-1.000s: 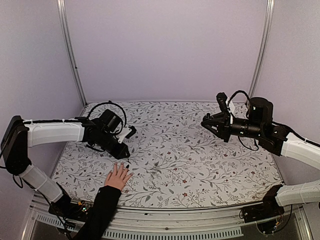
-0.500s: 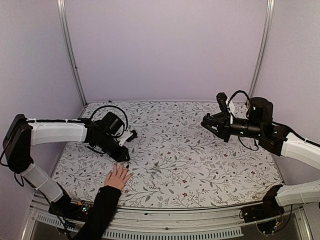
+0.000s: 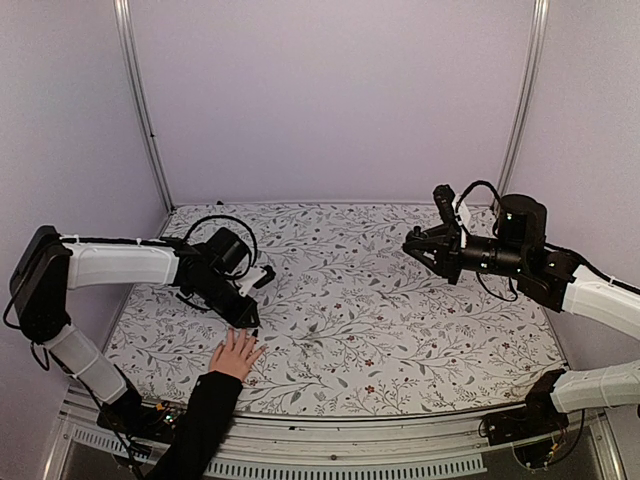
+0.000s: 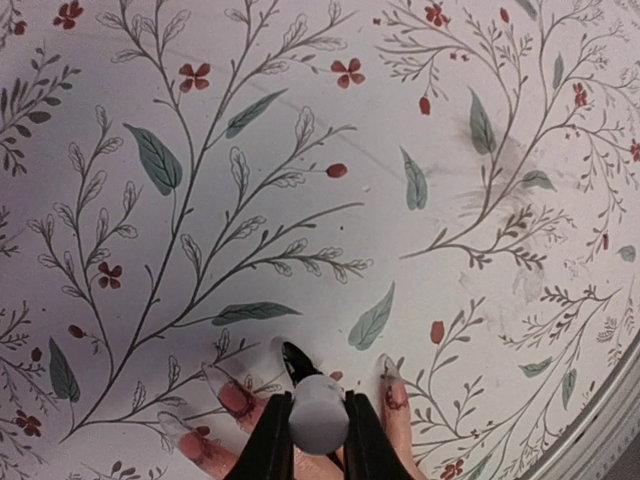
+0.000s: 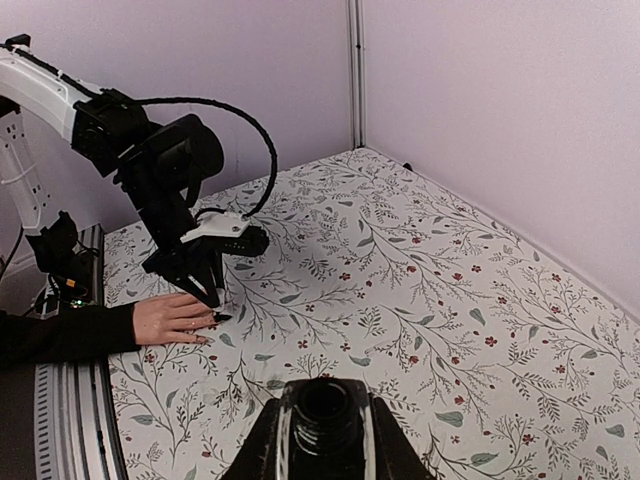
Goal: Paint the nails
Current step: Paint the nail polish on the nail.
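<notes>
A light-skinned hand (image 3: 236,353) in a black sleeve lies flat near the table's front left, fingers spread. In the left wrist view its nails show: one (image 4: 291,357) is dark with polish, and its neighbours (image 4: 216,379) are long and clear, with reddish smears on the fingers. My left gripper (image 3: 245,318) is shut on a white brush cap (image 4: 320,422), and the dark brush tip rests on the dark nail. My right gripper (image 3: 414,246) is raised over the right of the table, shut on an open dark polish bottle (image 5: 322,428). The hand also shows in the right wrist view (image 5: 170,318).
The floral table cover (image 3: 380,320) spans the whole table, bounded by lilac walls at the back and sides. A metal rail (image 3: 400,425) runs along the front edge. The black sleeve (image 3: 195,420) crosses that edge at the lower left.
My left gripper has moved nearer and slightly right, down to the hand's fingertips. The right arm and the hand have not moved.
</notes>
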Controlling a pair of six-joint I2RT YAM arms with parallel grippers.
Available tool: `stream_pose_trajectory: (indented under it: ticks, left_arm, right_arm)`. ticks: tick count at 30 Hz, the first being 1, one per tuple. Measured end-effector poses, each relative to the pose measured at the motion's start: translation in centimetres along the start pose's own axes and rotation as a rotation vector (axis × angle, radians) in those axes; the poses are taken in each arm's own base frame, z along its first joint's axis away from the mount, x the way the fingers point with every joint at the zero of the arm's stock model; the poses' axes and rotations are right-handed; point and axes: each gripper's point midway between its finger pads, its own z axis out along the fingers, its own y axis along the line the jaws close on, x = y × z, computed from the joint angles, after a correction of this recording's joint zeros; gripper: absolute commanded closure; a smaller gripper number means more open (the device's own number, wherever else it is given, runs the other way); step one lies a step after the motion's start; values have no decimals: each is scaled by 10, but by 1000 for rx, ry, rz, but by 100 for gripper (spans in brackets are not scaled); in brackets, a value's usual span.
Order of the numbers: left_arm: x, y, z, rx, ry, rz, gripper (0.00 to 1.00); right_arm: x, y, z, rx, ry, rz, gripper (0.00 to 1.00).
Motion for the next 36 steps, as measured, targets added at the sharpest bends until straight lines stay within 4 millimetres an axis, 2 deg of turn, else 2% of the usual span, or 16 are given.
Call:
stream_pose_trajectory:
  ticks: [17, 36]
  left_arm:
    - [3, 5, 7, -25, 20, -3, 100]
    - [-4, 7, 7, -33, 3, -1, 100]
  right_arm:
    - [-1, 0, -1, 0, -2, -1, 100]
    - [-1, 0, -1, 1, -3, -1, 100]
